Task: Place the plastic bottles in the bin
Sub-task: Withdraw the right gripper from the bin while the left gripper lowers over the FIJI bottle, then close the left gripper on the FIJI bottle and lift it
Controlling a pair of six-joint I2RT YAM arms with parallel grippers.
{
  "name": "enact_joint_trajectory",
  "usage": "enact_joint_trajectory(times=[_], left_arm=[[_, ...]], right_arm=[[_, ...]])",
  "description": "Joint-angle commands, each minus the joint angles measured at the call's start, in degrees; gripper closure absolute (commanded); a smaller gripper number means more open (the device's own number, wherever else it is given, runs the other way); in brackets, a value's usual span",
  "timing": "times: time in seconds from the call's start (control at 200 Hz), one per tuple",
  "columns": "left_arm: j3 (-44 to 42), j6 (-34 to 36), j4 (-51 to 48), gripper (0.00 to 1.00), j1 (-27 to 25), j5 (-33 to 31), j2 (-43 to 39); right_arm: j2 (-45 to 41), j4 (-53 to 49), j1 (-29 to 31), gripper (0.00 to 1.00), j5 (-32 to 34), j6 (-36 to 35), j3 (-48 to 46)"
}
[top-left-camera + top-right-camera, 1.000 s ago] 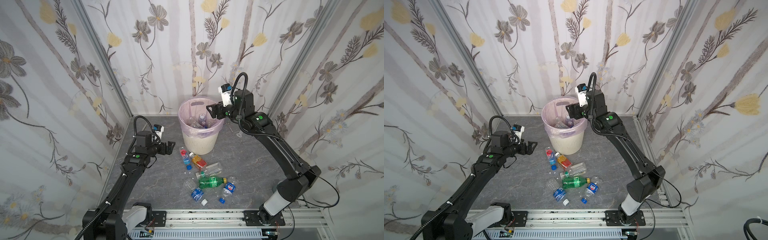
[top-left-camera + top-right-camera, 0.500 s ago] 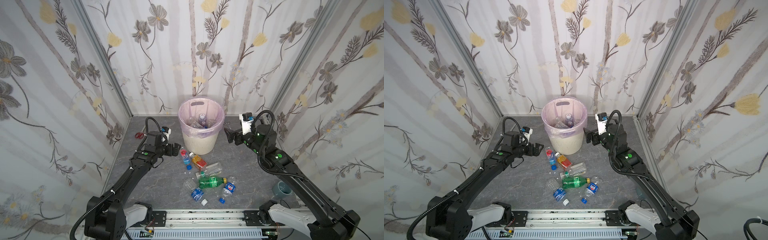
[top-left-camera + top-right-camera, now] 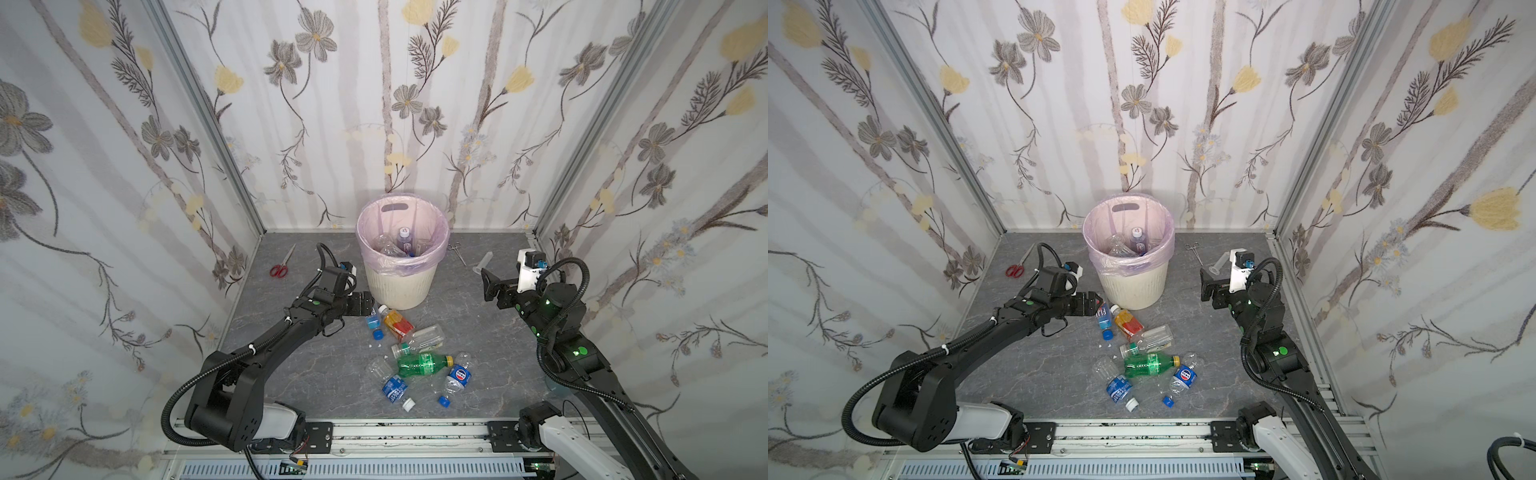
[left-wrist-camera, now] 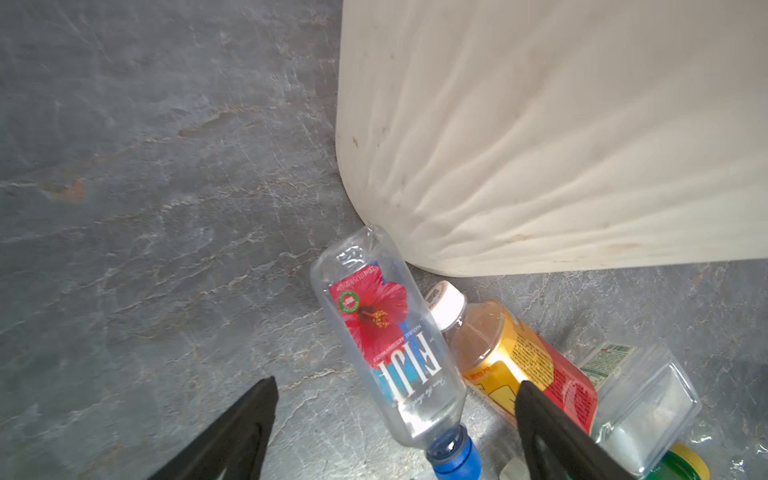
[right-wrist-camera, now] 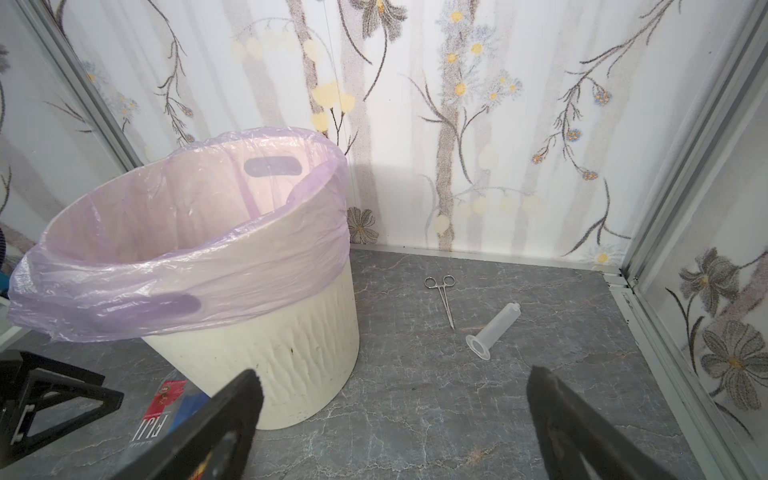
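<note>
The cream ribbed bin (image 3: 401, 266) with its pink liner stands at the back centre and holds a few plastic bottles (image 3: 401, 245). Several more lie on the grey floor in front of it: a Fiji bottle (image 4: 386, 332) against the bin's foot, an orange one (image 4: 511, 357), a clear one (image 3: 424, 338), a green one (image 3: 422, 365) and blue-labelled ones (image 3: 457, 376). My left gripper (image 4: 395, 382) is open, low over the Fiji bottle's neck end, a finger on either side without touching it. My right gripper (image 5: 395, 372) hangs open and empty, right of the bin.
Red scissors (image 3: 282, 266) lie at the back left. Steel forceps (image 5: 446, 299) and a clear flared tube (image 5: 494, 328) lie right of the bin. The front bottles have their caps on. Walls close in on three sides.
My right gripper has left the bin's rim, swung back to the right and dropped lower, jaws wider. My left gripper has moved right and down onto the Fiji bottle.
</note>
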Motion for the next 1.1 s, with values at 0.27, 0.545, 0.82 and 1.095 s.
enact_joint_trajectory(times=[0.27, 0.545, 0.82, 1.095], left_arm=[[1.24, -10.65, 3.50, 0.15, -1.69, -3.51, 6.56], [1.23, -15.81, 4.59, 0.19, -3.20, -6.11, 10.14], [1.54, -18.55, 5.51, 0.22, -4.42, -7.02, 12.97], [-0.29, -20.45, 5.51, 0.28, -4.51, -9.83, 13.96]], right_arm=[[-1.13, 2.55, -0.48, 0.00, 0.55, -0.70, -2.38], [-0.80, 3.40, -0.92, 0.00, 0.47, -1.24, -3.64], [0.27, 4.35, -1.28, 0.00, -0.47, -1.32, -4.16], [-0.85, 4.59, -1.50, 0.00, -0.06, -1.50, -5.51]])
